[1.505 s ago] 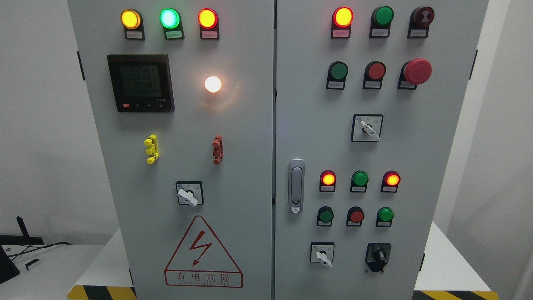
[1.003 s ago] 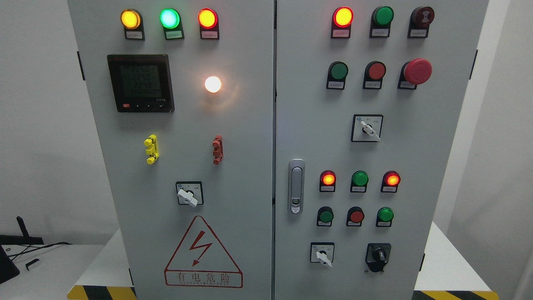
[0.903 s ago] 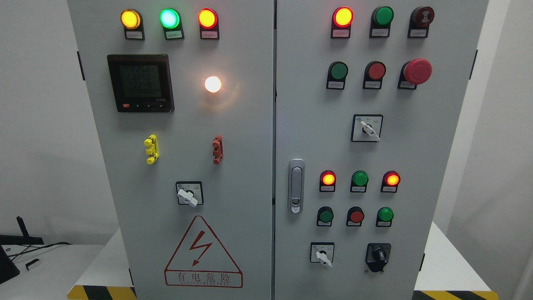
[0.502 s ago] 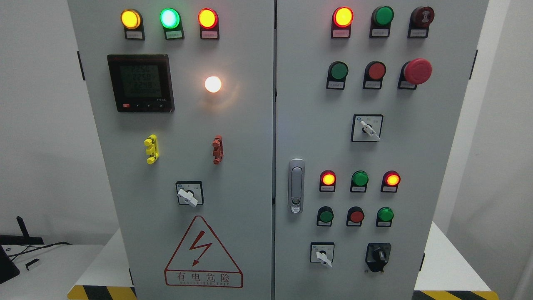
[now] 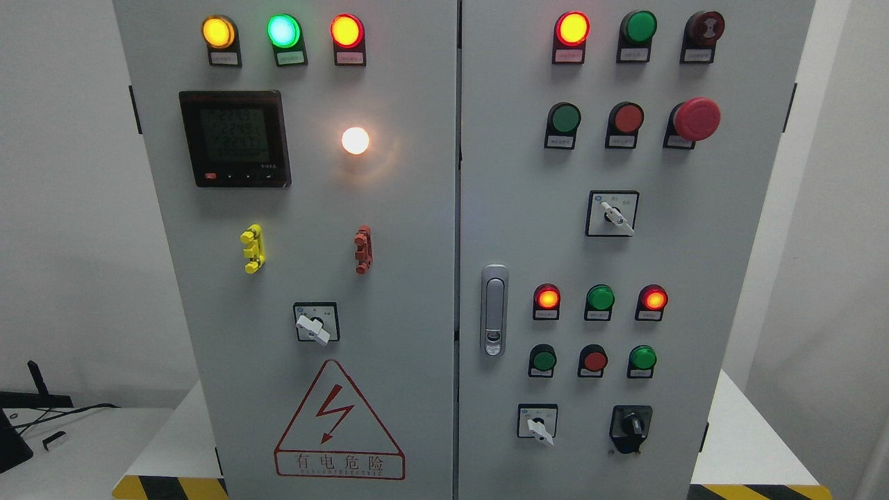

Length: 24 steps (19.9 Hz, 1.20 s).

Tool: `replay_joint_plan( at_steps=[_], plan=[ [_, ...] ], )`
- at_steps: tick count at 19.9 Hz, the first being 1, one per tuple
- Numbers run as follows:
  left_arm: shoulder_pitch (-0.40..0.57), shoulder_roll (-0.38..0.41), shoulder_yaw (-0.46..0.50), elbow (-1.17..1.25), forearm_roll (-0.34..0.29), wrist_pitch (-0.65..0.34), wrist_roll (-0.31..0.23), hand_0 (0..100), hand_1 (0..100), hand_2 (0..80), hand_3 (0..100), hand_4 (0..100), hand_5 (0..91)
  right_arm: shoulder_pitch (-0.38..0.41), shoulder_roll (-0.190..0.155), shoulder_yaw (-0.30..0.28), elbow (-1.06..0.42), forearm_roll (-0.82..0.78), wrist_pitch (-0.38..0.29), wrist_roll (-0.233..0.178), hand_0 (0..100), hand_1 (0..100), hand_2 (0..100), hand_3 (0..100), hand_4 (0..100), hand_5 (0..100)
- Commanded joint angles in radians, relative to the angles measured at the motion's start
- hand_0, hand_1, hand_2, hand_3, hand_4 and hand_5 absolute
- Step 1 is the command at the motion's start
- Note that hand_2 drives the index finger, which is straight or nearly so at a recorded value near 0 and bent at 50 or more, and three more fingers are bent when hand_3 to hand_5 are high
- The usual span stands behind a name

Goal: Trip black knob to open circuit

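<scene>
The black knob [image 5: 630, 424] sits at the lower right of the grey electrical cabinet's right door [image 5: 528, 243], on a black square plate, its pointer standing roughly upright. A white-handled selector switch [image 5: 538, 425] is just to its left. Neither of my hands or arms shows in the head view.
The right door carries lit red lamps [image 5: 572, 28], green and red push buttons, a red mushroom stop button [image 5: 696, 118], another white selector [image 5: 614, 214] and a metal door latch [image 5: 494, 310]. The left door holds a meter [image 5: 234, 138], lamps and a warning triangle [image 5: 339, 422].
Only the digits on the meter display flicker; the knob and everything else stay as they were.
</scene>
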Motion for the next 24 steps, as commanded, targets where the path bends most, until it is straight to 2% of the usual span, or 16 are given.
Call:
replay_joint_plan(
  at_steps=[1,5,10,14,15,18,21,24],
  plan=[
    [0.000,0.000,0.000,0.000,-0.031,0.000,0.001,12,39,0.0,0,0,0.0,0.191,-0.078,-0.035,-0.484,-0.002,-0.090,0.018,10,25,10,36,27,21],
    [0.000,0.000,0.000,0.000,-0.031,0.000,0.001,12,39,0.0,0,0,0.0,0.299,-0.076,-0.113,-0.693,-0.021,-0.181,0.019,9,30,13,55,49,36],
    [0.000,0.000,0.000,0.000,-0.031,0.000,0.001,12,39,0.0,0,0,0.0,0.398,-0.079,-0.184,-0.910,-0.105,-0.193,0.044,10,34,18,72,66,48],
    [0.000,0.000,0.000,0.000,-0.031,0.000,0.001,12,39,0.0,0,0,0.0,0.466,-0.073,-0.245,-1.088,-0.220,-0.202,0.044,12,42,25,86,82,70],
    [0.000,0.000,0.000,0.000,-0.031,0.000,0.001,12,39,0.0,0,0,0.0,0.472,-0.070,-0.265,-1.125,-0.226,-0.204,0.043,13,44,27,90,86,76],
    [0.000,-0.001,0.000,0.000,-0.031,0.000,0.001,12,39,0.0,0,0,0.0,0.475,-0.072,-0.317,-1.200,-0.237,-0.216,0.030,16,46,30,96,94,85],
    [0.000,0.000,0.000,0.000,-0.031,0.000,0.001,12,39,0.0,0,0,0.0,0.475,-0.069,-0.359,-1.257,-0.266,-0.236,0.000,19,48,33,100,100,89],
    [0.000,0.000,0.000,0.000,-0.031,0.000,0.001,12,39,0.0,0,0,0.0,0.469,-0.061,-0.408,-1.311,-0.285,-0.227,-0.005,21,49,34,100,100,91]
  ],
)
